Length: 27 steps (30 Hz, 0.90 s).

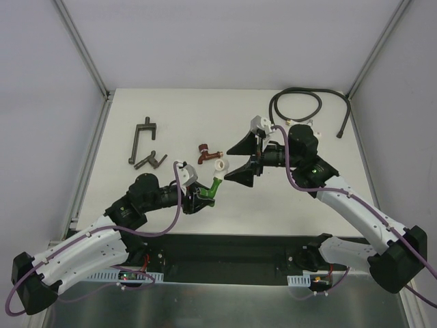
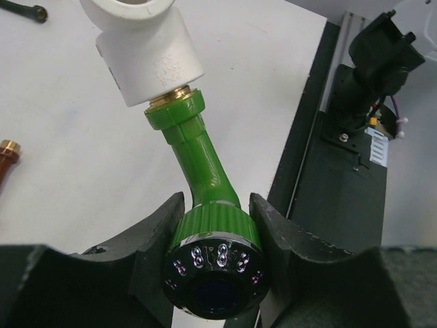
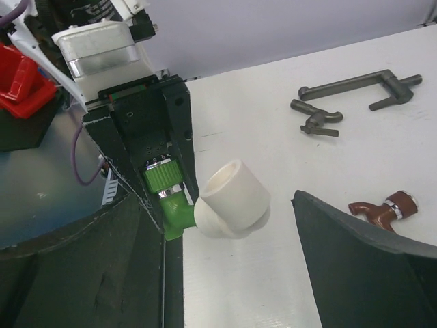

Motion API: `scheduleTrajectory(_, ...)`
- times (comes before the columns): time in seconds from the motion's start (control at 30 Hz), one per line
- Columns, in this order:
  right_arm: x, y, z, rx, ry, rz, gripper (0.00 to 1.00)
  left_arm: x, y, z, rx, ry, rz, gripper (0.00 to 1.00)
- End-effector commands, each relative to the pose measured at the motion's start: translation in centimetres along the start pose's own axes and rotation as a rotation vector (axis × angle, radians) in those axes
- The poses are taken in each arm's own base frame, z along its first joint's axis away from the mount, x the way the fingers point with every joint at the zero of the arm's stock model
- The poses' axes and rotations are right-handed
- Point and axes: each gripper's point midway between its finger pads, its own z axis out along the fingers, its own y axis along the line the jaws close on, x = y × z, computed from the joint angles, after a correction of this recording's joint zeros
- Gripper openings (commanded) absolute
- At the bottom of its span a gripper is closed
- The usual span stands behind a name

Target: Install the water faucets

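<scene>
The green faucet [image 2: 205,171] was gripped at its ribbed knob end by the left gripper [image 2: 215,219], the jaws closed narrowly on either side of it. Its long axis was seen to run from that knob up and away from the gripper to the white elbow fitting [image 2: 147,55], into which its threaded end was seated, a metal ring showing at the joint. How far it was screwed in could not be told.

The right gripper [image 1: 229,164] was held wide apart and empty, and in the right wrist view the elbow fitting [image 3: 232,198] was found between its two fingers [image 3: 362,266], near the mouth, touched by neither. The elbow's open socket was turned toward that camera, the green faucet [image 3: 167,188] hanging off its far left side. The right gripper was thus the nearer free tool, and the coming move was judged to turn on whether its jaws could be closed squarely on the elbow's body so the joint could be tightened against the left hold.

The dark red faucet [image 1: 205,154] was lying on the table [image 1: 307,225] just to the left of the elbow and slightly beyond it, apart from both grippers and not yet installed. The dark grey faucets [image 1: 143,140] were farther left of the elbow, the black hose [image 1: 297,102] well beyond it to the right.
</scene>
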Motion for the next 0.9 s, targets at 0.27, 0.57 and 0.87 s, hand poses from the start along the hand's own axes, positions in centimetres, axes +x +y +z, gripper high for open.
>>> scheduleTrajectory(0.27,-0.2,2.4,0.9,-0.213,0.011,-0.04,0.94,-4.7,-3.5,-0.3,0.193,-0.124,0.116,0.0)
scheduleTrajectory(0.57,0.1,3.3,1.5,-0.294,0.035,-0.017,0.52,-5.2,-3.5,-0.4,0.19,-0.14,0.139,0.0)
scheduleTrajectory(0.87,-0.2,1.1,2.6,-0.113,0.08,0.047,0.02,-3.4,3.2,0.7,-0.154,-0.034,0.113,0.0)
